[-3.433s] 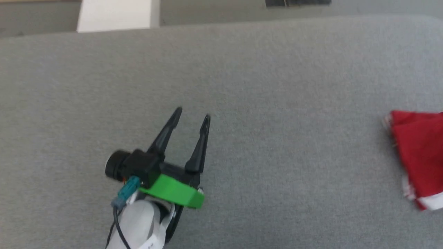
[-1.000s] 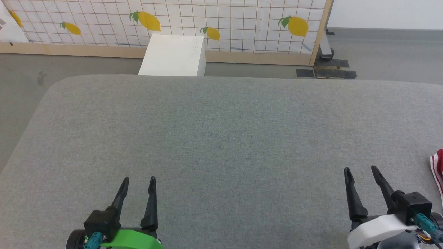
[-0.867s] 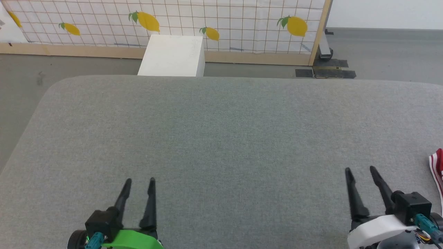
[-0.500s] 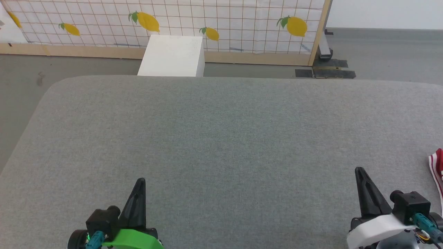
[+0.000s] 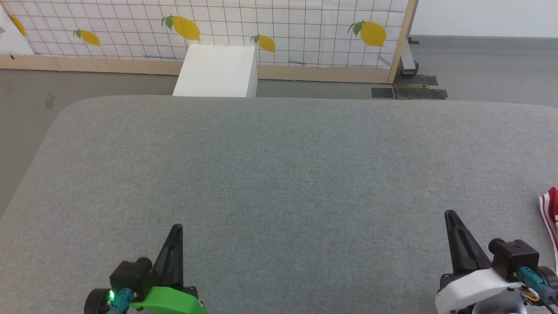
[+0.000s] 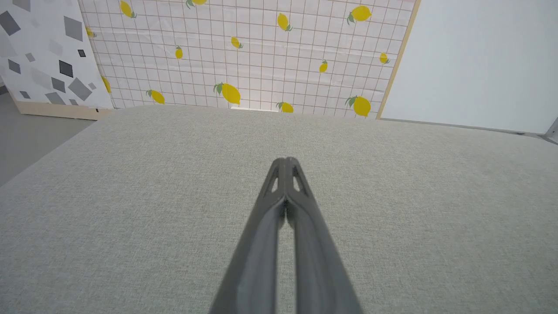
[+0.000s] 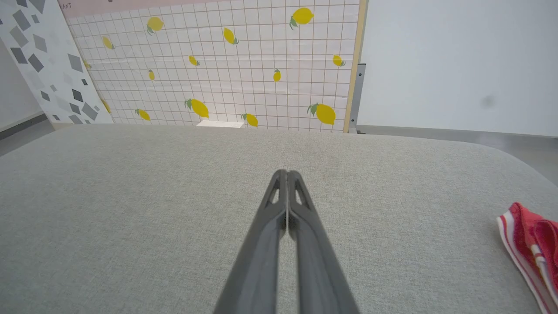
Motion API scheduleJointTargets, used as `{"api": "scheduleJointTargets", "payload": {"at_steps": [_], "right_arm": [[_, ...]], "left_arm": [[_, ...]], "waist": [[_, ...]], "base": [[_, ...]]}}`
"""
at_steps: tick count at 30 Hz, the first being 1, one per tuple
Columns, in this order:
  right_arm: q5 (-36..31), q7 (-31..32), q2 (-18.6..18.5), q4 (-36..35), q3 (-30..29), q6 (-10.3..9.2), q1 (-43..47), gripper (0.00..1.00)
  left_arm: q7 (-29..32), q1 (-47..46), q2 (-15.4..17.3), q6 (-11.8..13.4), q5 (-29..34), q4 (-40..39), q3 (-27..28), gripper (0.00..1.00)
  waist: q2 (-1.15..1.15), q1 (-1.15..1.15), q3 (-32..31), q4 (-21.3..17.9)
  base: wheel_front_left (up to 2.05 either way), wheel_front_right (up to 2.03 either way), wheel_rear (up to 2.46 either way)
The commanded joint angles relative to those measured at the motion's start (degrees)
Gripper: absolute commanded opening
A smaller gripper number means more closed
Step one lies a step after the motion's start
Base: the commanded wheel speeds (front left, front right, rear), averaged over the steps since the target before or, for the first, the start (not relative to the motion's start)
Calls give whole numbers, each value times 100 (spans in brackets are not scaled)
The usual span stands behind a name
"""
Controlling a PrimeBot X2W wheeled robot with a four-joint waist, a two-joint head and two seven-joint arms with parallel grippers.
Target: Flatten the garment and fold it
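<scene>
You are resting both arms at the near edge of the bench (image 5: pixel 279 165), seemingly idle | left jaws and right jaws are pressing together, empty | garment (image 5: pixel 551 209) is lying at the right edge, already folded.

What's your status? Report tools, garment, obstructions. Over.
Left tool shut, empty. Right tool shut, empty. Garment folded at right edge of grey surface, partly out of frame, right of right tool. No obstruction seen.
</scene>
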Motion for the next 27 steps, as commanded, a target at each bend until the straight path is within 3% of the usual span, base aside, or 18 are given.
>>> {"api": "scheduleJointTargets", "payload": {"at_steps": [1,27], "right_arm": [[-61,32,3,-47,23,-2,-65,0],[-155,214,7,-152,107,-4,-144,0]], "left_arm": [[30,-82,-6,45,69,-33,28,0],[334,-178,-13,147,268,-154,78,0]], "waist": [[0,0,-1,-1],[0,0,-15,-15]], "base": [[0,0,0],[0,0,0]]}}
